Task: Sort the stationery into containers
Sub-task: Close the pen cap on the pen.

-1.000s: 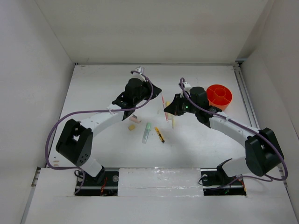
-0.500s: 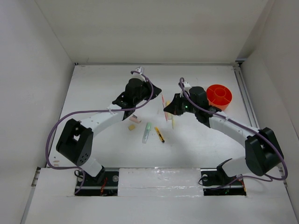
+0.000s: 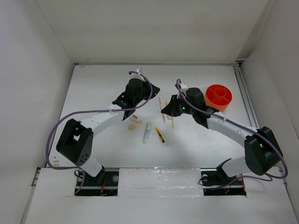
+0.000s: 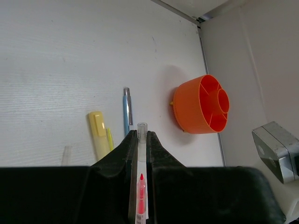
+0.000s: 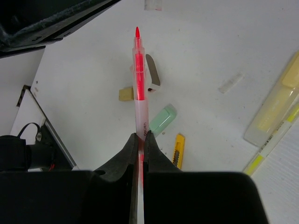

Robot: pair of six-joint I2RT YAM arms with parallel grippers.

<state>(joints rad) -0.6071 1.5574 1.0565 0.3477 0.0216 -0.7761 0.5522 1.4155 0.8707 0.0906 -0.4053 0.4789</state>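
Both arms meet over the middle of the white tabletop [image 3: 93,88], and between them they have hold of the red pen [image 3: 162,103] and its cap. The left gripper [image 3: 157,90] is closed tight on the clear cap, apart from the pen. In its wrist view the clear, blunt end pokes out just past the fingertips. The right gripper [image 3: 163,111] is clamped on the pen itself a little lower. In its wrist view the red writing tip sticks out free beyond the fingertips, above the things lying below. So the pen is up off the tabletop, pinched by the right gripper only.

The orange pot [image 3: 219,106] stands upright at the far right, just beyond the right arm and well apart from the pen. Its inside is split into compartments around a round centre.

The other things lie loose on the tabletop. Between the grippers and the pot are a yellow marker [image 4: 97,135], a thin yellow pen [image 3: 172,122] just beside it, and a grey-blue pen [image 4: 126,109] near them, all roughly parallel. Nearer the arm bases, a pale green marker [image 3: 146,133] and a short yellow-black pen [image 3: 160,135] lie near each other without touching. To their left, a pink eraser [image 3: 135,119] and a tan eraser [image 3: 131,127] sit close together, just beside the left arm.
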